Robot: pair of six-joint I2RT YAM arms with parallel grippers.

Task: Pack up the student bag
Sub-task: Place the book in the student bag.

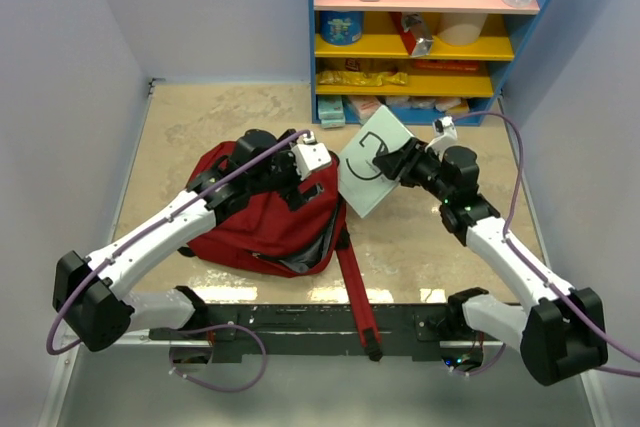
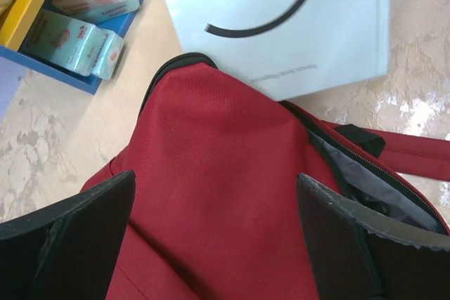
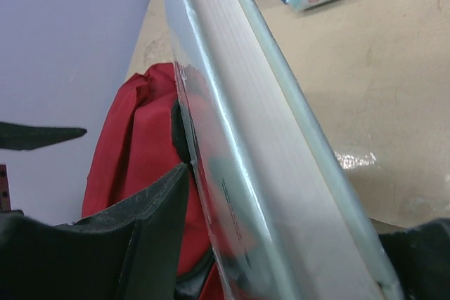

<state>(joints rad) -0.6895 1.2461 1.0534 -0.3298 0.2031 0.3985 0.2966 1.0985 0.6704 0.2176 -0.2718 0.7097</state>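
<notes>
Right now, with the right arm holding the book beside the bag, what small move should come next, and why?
Probably ease the right fingers down and leftward, tipping the pale-blue, black-arc book into the open zipper mouth of the dark-red fabric backpack. The book is gripped, tilted beside that opening, not visibly inside; the left fingers hang open over the fabric.

The book point(image 1: 372, 169) crowds the open zip of the student bag point(image 1: 258, 239) — bare table point(image 1: 425, 247) lies rightward.
</notes>
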